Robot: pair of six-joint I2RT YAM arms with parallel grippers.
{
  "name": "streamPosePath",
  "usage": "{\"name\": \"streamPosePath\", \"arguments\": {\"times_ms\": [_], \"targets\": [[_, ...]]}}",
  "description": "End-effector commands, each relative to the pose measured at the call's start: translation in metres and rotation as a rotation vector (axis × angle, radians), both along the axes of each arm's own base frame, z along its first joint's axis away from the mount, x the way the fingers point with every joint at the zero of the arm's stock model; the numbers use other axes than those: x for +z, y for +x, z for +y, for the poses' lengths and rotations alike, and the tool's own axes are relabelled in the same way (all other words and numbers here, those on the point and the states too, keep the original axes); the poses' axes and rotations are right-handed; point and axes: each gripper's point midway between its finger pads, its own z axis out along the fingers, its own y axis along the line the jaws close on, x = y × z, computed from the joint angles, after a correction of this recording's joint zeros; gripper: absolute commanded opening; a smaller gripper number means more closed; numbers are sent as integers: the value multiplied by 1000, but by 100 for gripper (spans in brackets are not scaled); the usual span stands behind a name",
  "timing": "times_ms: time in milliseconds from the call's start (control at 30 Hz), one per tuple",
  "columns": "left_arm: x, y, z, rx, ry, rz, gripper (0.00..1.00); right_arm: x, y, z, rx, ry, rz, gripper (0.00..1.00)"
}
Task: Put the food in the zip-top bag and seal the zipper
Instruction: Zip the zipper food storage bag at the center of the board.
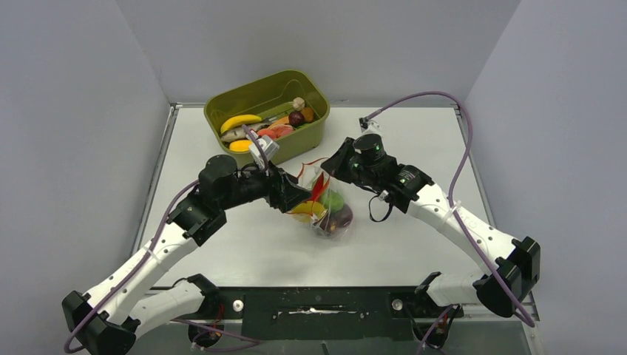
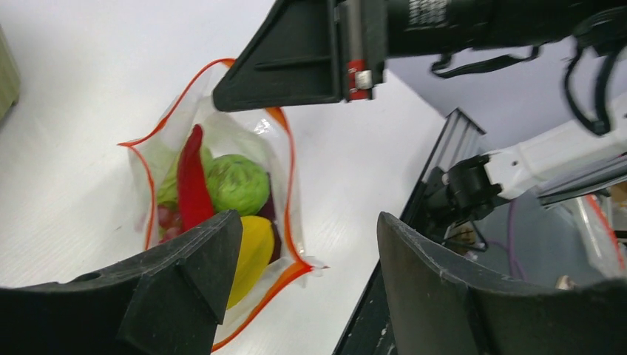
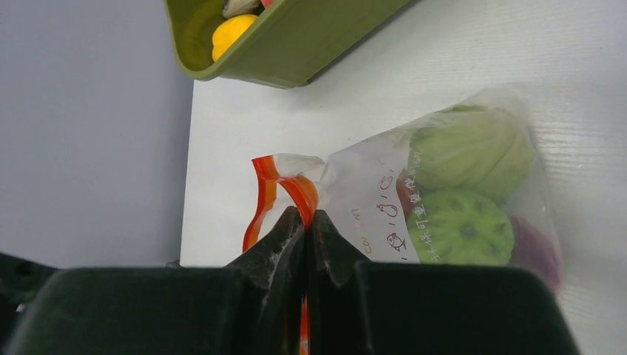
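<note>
We see a white surface beneath the left hand and right hand, a plain grey back wall beyond them, grey side walls flanking them, a metal rail outside the left hand, a black bar nearer us, soft even light

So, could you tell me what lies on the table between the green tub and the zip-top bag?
Nothing: the right wrist view shows bare table between the green tub and the zip-top bag.
</note>
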Motion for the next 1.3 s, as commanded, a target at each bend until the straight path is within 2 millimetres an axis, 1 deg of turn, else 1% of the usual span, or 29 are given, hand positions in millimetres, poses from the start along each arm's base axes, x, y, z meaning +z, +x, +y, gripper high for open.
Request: {"name": "streamPosePath", "arguments": {"times_ms": [0,167,267,333,400,467,567,633,700,800,900,933,1000,1100,1267], "targets": [[40,-10,-9,-25,-142,-65,66,67,14,-4,-140,228,-126,1],[28,-8,-14,43,-100,-57,66,87,19,-19,-245,314,-170,1],[23,-18,-22,31,-100,-56,67,95,20,-26,-286,343,-188,1],[20,-29,-31,-6,-152,-29,68,98,20,-30,-308,369,-199,1],[13,-35,-39,-22,-181,13,67,99,20,-34,-326,385,-205,1],[1,-38,-46,-7,-175,40,67,99,20,-37,-343,392,-211,1],[-16,-32,-51,73,-146,38,67,95,19,-40,-362,401,-204,1],[-22,-24,-52,125,-156,20,67,92,18,-41,-366,400,-197,1],[-23,-16,-52,172,-181,19,66,90,16,-43,-369,399,-199,1],[-29,-4,-50,242,-171,29,65,87,15,-47,-378,396,-195,1],[-30,2,-46,290,-175,19,63,83,13,-48,-377,382,-189,1],[-29,4,-44,304,-196,12,62,82,13,-48,-378,380,-186,0],[-33,5,-39,328,-218,4,59,80,12,-48,-378,383,-183,0],[-34,9,-35,358,-224,-3,54,81,11,-50,-379,393,-186,0],[-37,9,-39,343,-221,-3,45,80,9,-50,-376,383,-182,1]]}}
